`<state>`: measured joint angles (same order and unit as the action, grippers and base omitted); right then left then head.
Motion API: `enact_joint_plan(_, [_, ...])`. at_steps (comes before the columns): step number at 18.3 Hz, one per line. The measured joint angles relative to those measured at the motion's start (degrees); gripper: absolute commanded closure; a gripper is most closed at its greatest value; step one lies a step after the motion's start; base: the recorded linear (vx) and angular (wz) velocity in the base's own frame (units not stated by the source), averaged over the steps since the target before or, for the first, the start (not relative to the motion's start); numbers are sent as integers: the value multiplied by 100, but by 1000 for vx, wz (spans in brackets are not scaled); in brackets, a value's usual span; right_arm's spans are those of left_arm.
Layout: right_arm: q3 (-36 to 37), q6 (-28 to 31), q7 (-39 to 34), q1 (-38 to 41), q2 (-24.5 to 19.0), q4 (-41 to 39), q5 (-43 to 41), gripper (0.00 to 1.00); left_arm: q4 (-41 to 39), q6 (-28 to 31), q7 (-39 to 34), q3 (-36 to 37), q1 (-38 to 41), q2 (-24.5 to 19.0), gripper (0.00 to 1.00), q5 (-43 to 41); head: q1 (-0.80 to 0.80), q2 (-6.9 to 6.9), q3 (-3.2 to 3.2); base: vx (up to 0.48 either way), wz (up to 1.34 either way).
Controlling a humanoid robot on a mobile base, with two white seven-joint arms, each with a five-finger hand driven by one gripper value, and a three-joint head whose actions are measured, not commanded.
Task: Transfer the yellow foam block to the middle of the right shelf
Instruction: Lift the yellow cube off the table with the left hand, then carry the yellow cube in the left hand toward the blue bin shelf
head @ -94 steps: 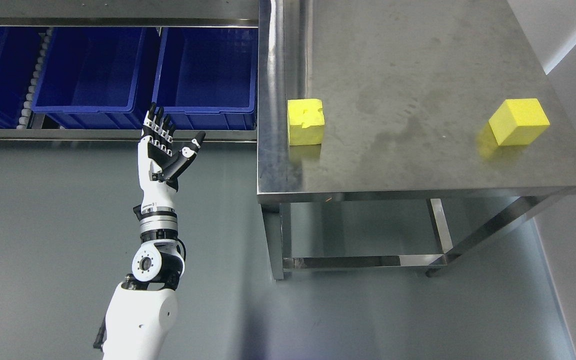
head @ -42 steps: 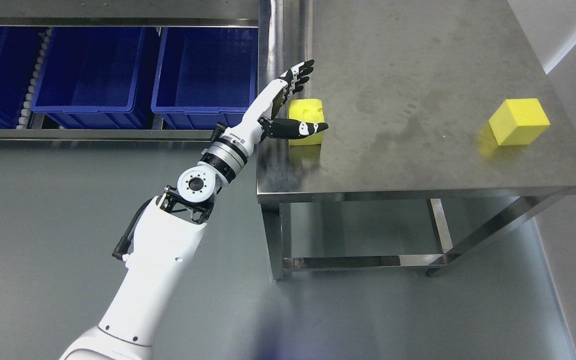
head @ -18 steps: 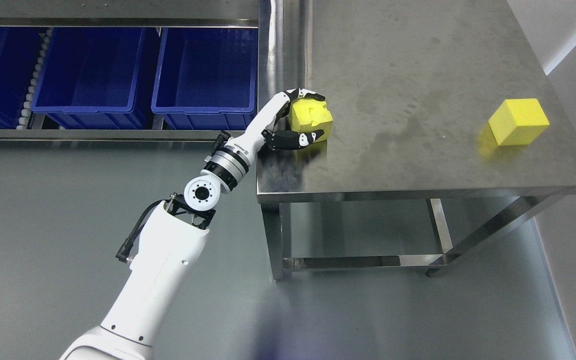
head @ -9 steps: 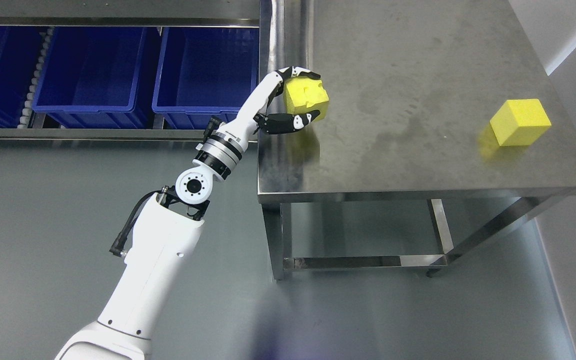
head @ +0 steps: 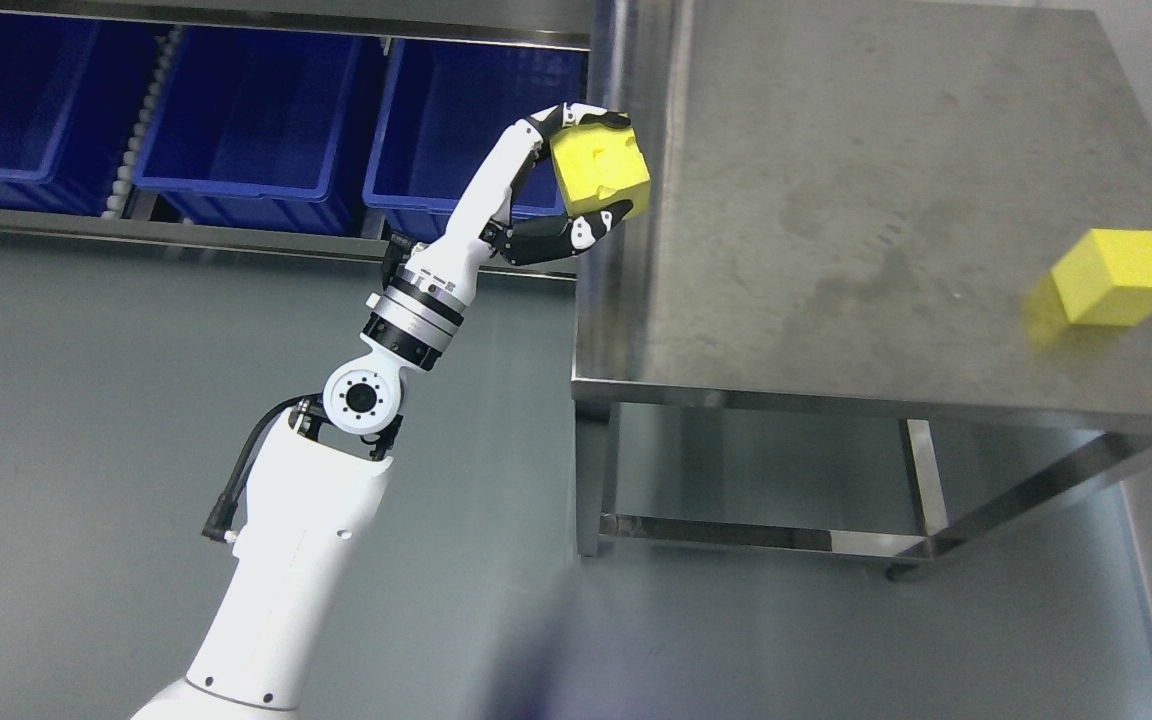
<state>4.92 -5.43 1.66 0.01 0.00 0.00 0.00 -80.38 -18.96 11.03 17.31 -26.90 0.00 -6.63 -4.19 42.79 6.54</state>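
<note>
I see my left hand closed around the yellow foam block, fingers over its top, thumb under its lower edge. The block sits raised in the grip, clear of the bench, at the bench's left edge. A second yellow block rests well to the hand's right.
</note>
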Motion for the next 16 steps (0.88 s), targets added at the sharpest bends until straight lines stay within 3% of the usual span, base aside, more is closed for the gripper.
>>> enact_joint_plan(16, [0, 1, 25, -2, 0, 0, 0, 0, -627, -254, -13, -592, 308, -124, 100, 4, 0, -1, 0, 77, 1033])
